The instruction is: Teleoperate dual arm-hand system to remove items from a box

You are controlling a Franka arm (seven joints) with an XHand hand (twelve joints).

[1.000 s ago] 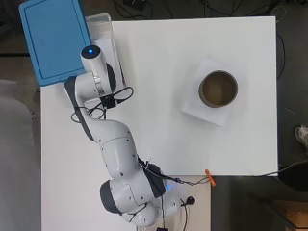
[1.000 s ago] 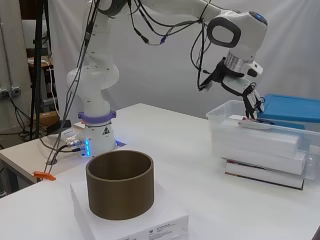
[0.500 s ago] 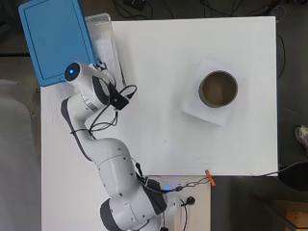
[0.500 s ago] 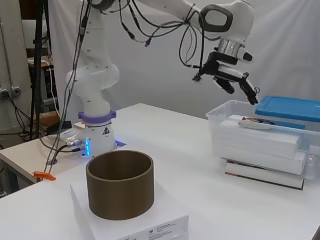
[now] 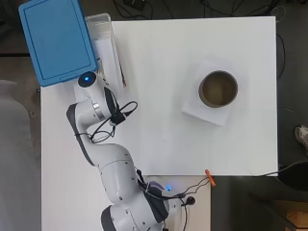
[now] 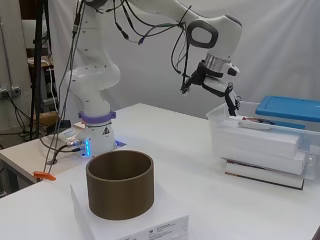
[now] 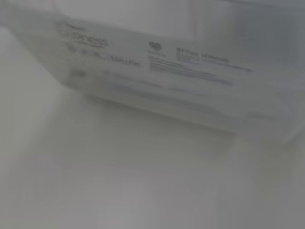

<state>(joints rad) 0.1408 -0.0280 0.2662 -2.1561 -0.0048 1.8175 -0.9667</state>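
Nearest me, well away from the fingers, a brown ring [image 6: 120,184] stands on a flat white box [image 6: 131,223] on the table [image 6: 195,150]. An orange clip [image 6: 44,175] lies at the table's near edge, by the arm's base. Further back, the hand [image 6: 220,89] hangs over the near end of the clear box [image 6: 260,145]. The fingers [image 6: 231,102] point down at the rim; I cannot tell whether they are curled or grasping anything. Just beyond the fingertips a slim red and white item [image 6: 255,124] lies on top of the white packages [image 6: 260,141] stacked in the box. Close to the fingers, the blue lid [image 6: 290,107] rests at the box's far end.
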